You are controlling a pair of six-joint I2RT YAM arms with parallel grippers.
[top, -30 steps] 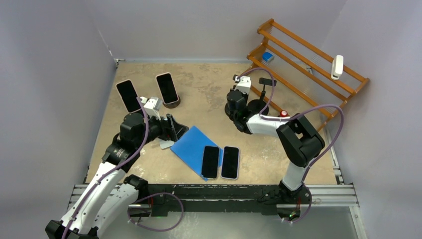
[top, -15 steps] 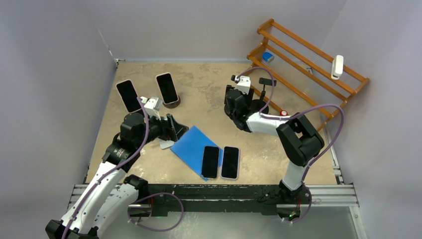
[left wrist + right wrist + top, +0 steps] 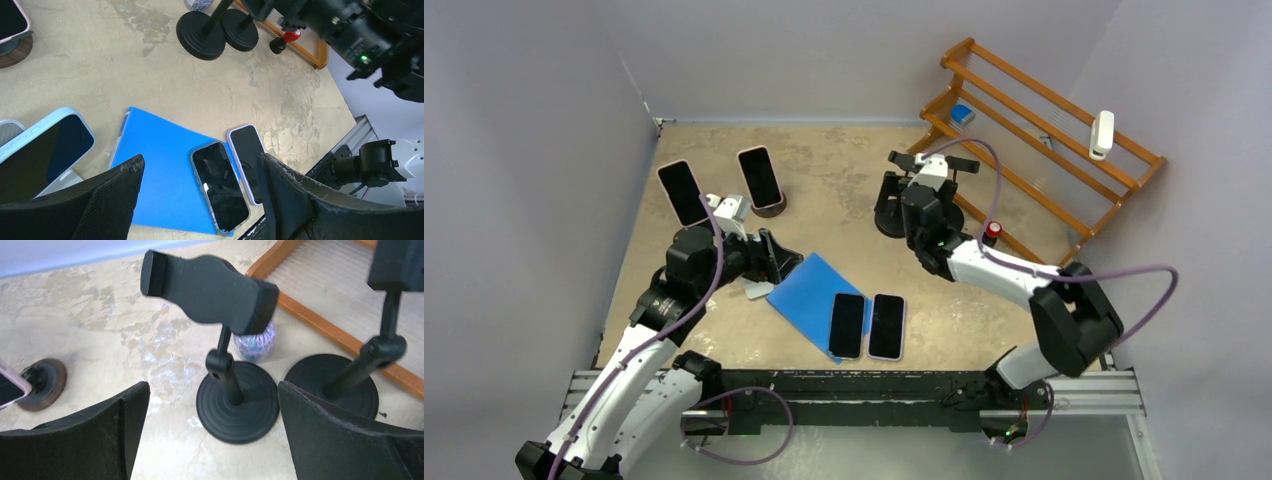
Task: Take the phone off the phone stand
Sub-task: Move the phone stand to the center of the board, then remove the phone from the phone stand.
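1. Ahead and to the left of the left gripper [image 3: 200, 161], a dark-screened phone [image 3: 683, 192] stood tilted back. Beside it, a pink-cased phone [image 3: 760, 177] sat on a round brown wooden base [image 3: 770, 209].
2. The blue-cased phone [image 3: 45, 150] was a rounded rectangle with a glossy black screen. It leaned on a pale stand [image 3: 62, 181] just outside that gripper's left finger [image 3: 100, 200]. Whether the finger touched it could not be told.
3. The left gripper's jaws were spread wide with nothing between them. Its pads were black and coarsely grained.
4. Below and ahead of its fingers, a smooth blue sheet [image 3: 160, 170] lay flat on the mottled sandy table [image 3: 125, 65]. On the sheet a dark-rimmed phone [image 3: 220, 185] lay face up. A pale-cased phone [image 3: 247, 160] lay just beside it at the sheet's edge.
5. The right gripper [image 3: 212, 390] was also spread wide and held nothing. Straight ahead of it stood a black stand [image 3: 235, 405] with a ribbed round base, a thin jointed stem and an empty wavy clamp [image 3: 210, 287].
6. Behind that stem sat a small round pot [image 3: 255, 347] with blue-purple contents. A second black stand [image 3: 345, 385] stood ahead of the right finger. Beyond it was an orange-brown wooden rack [image 3: 320, 322].
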